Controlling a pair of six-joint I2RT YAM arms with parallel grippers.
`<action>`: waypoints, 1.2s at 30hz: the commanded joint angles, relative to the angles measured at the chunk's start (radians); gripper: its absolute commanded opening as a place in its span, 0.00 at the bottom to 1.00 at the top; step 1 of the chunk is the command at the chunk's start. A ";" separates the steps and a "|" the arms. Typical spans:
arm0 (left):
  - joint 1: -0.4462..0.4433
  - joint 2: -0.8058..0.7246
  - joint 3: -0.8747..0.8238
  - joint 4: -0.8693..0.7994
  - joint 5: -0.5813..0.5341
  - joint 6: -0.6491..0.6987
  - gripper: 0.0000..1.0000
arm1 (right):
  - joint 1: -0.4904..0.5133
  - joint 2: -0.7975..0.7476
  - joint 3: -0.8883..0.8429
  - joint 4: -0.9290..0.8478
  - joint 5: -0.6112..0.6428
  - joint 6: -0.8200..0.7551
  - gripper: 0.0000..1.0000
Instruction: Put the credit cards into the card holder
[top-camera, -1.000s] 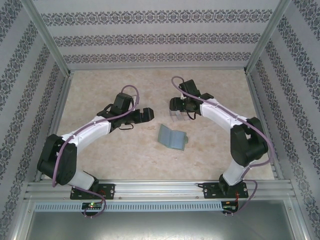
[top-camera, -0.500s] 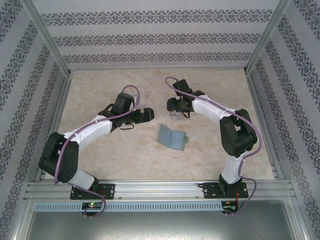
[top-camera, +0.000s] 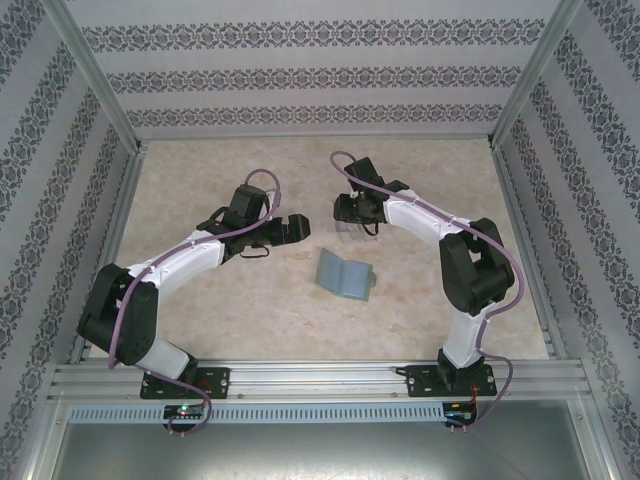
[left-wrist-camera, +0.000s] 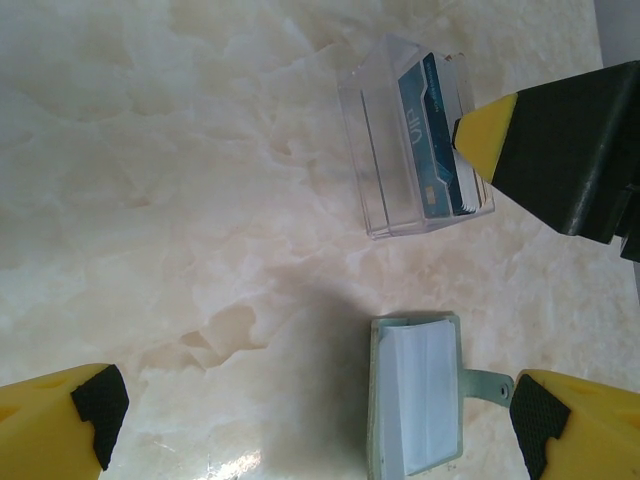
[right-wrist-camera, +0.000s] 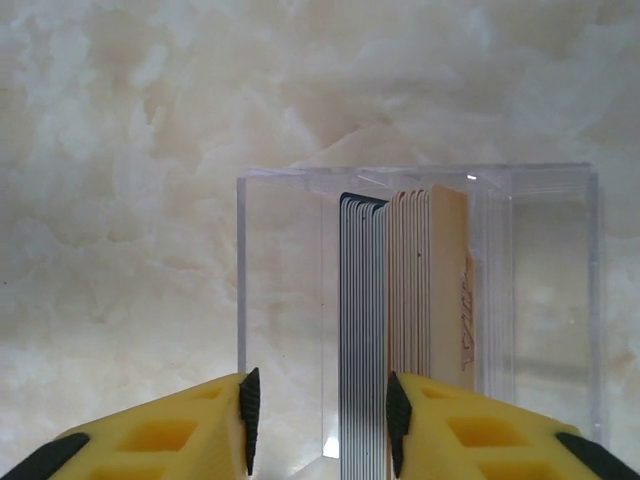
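Observation:
The credit cards (right-wrist-camera: 362, 330) stand on edge as a stack in a clear plastic box (right-wrist-camera: 280, 250), dark ones on the left, tan ones (right-wrist-camera: 425, 290) on the right. My right gripper (right-wrist-camera: 322, 425) is lowered to the top of the box, partly open and closing. Its jaws straddle the dark cards, with a gap left of them. From above, it (top-camera: 352, 212) hangs over the box (top-camera: 355, 233). The sage-green card holder (top-camera: 345, 275) lies unfolded in front of the box. My left gripper (top-camera: 293, 229) hovers wide open to the left, empty, with the card holder (left-wrist-camera: 415, 395) and the box (left-wrist-camera: 380, 150) below it.
The marble-patterned tabletop (top-camera: 220, 300) is enclosed by patterned walls and aluminium frame posts (top-camera: 95, 80). A snap tab (left-wrist-camera: 485, 385) sticks out from the card holder's side. One black finger (left-wrist-camera: 560, 140) of the right gripper reaches over the box from the right.
The right arm shifted slightly left over the box and its jaws narrowed around the dark cards. The left arm and card holder stayed put; the box slid slightly left.

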 joint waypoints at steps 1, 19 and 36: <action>-0.001 0.009 -0.015 0.044 0.013 0.000 1.00 | 0.003 -0.037 -0.008 0.009 -0.024 0.004 0.31; 0.001 0.028 -0.006 0.054 0.023 -0.013 1.00 | 0.062 0.082 0.105 -0.124 0.239 0.013 0.76; 0.001 0.041 -0.014 0.068 0.026 -0.013 1.00 | 0.065 0.079 0.098 -0.088 0.199 0.025 0.38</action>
